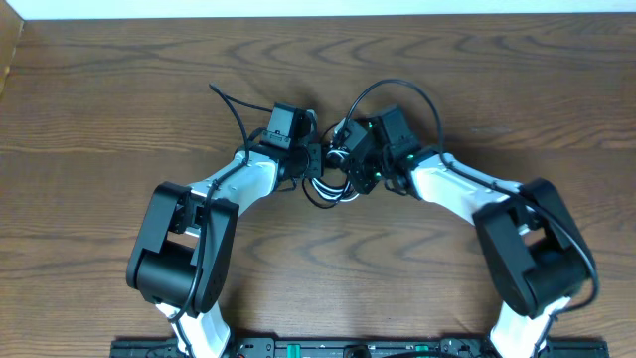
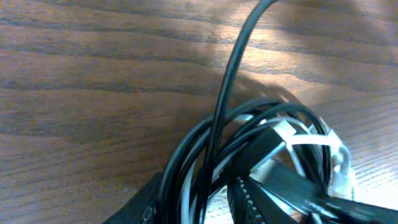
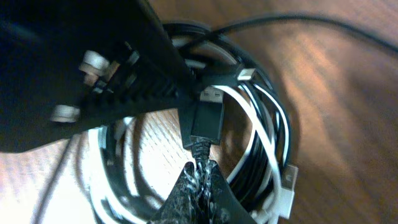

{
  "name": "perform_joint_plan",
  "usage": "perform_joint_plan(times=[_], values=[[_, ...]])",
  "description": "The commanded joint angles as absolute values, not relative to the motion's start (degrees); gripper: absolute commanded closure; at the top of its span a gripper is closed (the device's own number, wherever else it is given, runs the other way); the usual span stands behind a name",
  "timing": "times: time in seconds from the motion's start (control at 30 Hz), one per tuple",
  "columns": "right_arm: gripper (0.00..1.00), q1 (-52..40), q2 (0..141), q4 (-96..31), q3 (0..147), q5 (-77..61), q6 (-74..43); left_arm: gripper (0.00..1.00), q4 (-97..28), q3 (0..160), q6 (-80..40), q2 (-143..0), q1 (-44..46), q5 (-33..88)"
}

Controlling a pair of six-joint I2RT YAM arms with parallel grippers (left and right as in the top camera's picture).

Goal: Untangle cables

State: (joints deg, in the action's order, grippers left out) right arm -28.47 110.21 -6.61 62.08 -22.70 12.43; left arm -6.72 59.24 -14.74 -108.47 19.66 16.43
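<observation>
So the cables are piled in one coil on the table, about mid-table, wedged between the left gripper and the right gripper. One plug end sits inside the ring of loops, right up against the right gripper.

- A dark brown wooden table fills nearly the whole view from above. Its grain runs from side to side in long wavy bands and ovals.
- Along the table's far edge lies a narrow white strip; whether it is wall or floor cannot be told.
- At the far left corner a lighter tan sliver meets the table's edge, cut off by the frame.
- Up close, a pale glare lies across the wood, with soft grey shadow darkening the grain just beside it.
- From the other side, the wood shows warmer and redder, with a bright patch washing out the grain.
</observation>
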Motion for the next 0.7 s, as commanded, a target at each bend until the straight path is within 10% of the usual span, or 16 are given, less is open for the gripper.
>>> perform_joint_plan(times=[0.0,0.67], values=[[0.99,-27.4,105.5,-7.5,61.8,-26.3,11.8,0.66,-6.8,59.5,-14.0,-110.3,19.7,14.2],[0.99,-26.8,104.3,-22.2,61.6,-1.6,-10.4,0.66,-6.5,59.5,-14.0,-110.3,19.7,14.3]])
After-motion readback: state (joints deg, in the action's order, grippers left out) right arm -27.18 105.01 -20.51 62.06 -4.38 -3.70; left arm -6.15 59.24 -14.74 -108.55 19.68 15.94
